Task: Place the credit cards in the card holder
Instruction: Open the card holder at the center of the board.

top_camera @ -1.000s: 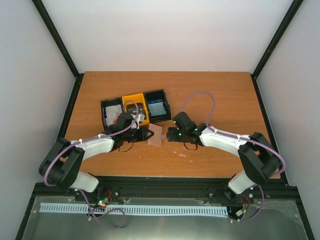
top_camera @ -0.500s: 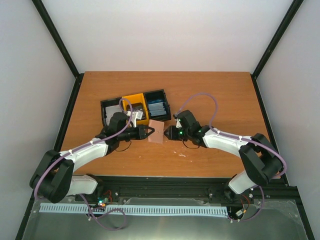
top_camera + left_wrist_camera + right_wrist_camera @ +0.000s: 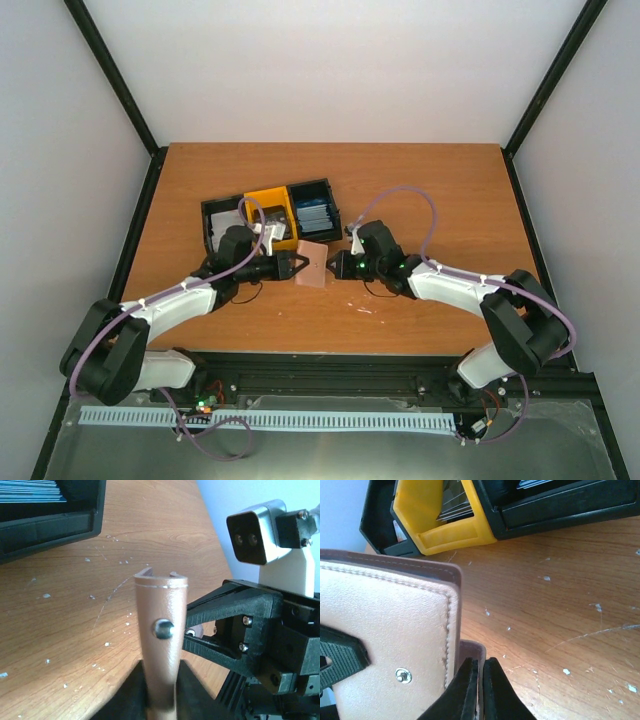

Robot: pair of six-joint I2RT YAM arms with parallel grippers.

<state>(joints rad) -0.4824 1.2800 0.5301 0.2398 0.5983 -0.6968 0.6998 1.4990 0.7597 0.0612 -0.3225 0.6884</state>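
The card holder (image 3: 313, 265), a pinkish-tan leather case with a metal stud, hangs just above the table between both grippers. My left gripper (image 3: 298, 265) has its jaws closed on the holder's left end (image 3: 161, 645). My right gripper (image 3: 333, 266) is shut on a thin flap (image 3: 470, 650) at the holder's right edge, beside the stitched panel (image 3: 390, 620). Credit cards stand in a three-part tray behind: a white and red one (image 3: 397, 530) in the left part, some (image 3: 455, 505) in the yellow part, blue ones (image 3: 315, 215) in the right part.
The tray has a black left section (image 3: 222, 225), a yellow middle (image 3: 270, 215) and a black right section (image 3: 318, 195), just behind the grippers. White flecks dot the wooden table (image 3: 420, 190). Black frame posts stand at the table's edges.
The right gripper has shut on the card holder's flap after standing open. The left arm rose and lifted the holder slightly.
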